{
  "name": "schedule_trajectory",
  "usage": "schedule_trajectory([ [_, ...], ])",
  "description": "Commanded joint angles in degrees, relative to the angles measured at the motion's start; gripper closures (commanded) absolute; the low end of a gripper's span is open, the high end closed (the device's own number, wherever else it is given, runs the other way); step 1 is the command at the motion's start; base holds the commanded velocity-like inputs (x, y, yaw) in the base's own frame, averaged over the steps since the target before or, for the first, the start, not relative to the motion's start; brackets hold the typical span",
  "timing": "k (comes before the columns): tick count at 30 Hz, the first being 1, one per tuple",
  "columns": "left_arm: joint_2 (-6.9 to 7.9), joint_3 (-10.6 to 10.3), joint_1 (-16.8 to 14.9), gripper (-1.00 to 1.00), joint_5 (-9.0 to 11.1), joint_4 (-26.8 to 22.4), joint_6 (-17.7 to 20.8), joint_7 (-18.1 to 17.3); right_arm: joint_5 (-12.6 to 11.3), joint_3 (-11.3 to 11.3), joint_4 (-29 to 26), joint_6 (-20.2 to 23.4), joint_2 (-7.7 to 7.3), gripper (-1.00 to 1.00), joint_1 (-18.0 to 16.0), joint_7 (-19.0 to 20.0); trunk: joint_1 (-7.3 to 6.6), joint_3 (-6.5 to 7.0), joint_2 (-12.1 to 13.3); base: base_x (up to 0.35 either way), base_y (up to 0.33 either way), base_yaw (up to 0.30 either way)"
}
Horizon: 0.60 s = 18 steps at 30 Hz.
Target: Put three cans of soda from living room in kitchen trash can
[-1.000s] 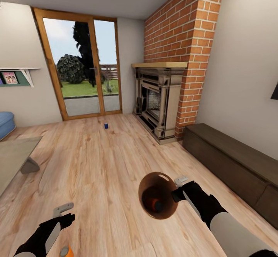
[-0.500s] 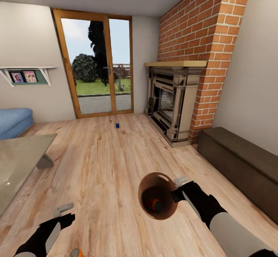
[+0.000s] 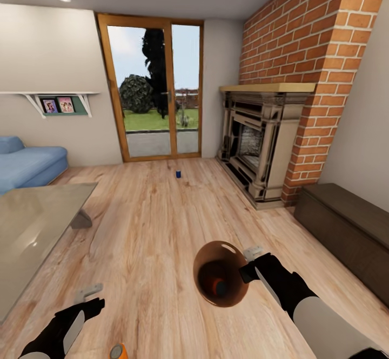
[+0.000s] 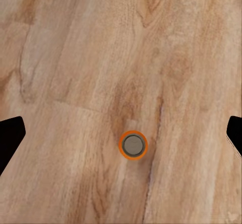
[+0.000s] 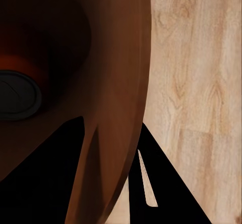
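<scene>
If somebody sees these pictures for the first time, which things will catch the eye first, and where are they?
The copper-brown trash can stands out, held by its rim in the right claw above the wood floor, with an orange can lying inside it. Behind it rises the red brick chimney over the dark fireplace. A small blue can stands on the floor near the glass door, and another orange can stands below the open left claw.

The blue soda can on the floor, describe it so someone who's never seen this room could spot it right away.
Find the glass patio door with the wooden frame, left of the brick fireplace. On the bare plank floor just in front of that door stands the dark blue can, upright and alone. It is the one blue can; the others are orange, one inside the carried bin, one near the left gripper.
</scene>
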Motion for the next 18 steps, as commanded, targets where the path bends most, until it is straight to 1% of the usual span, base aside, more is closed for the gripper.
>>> schedule_trajectory([
  [1,-0.03,-0.02,0.0,-1.0,0.01,-0.01,-0.03,0.01,-0.37,-0.07,-0.08,0.02,0.02,1.0,-0.04,0.05,0.0,0.0,0.0,0.286,0.0,0.048],
  [8,-0.11,-0.15,-0.01,-1.0,0.03,-0.06,-0.13,0.08,-0.37,-0.05,-0.08,0.04,0.11,1.0,-0.04,0.05,0.0,-0.01,0.0,0.262,0.0,0.019],
  [18,-0.14,-0.21,-0.01,-1.0,0.03,-0.08,-0.14,0.15,-0.37,-0.04,-0.08,0.02,0.13,1.0,-0.04,0.1,0.0,-0.01,0.0,0.19,0.0,0.002],
])
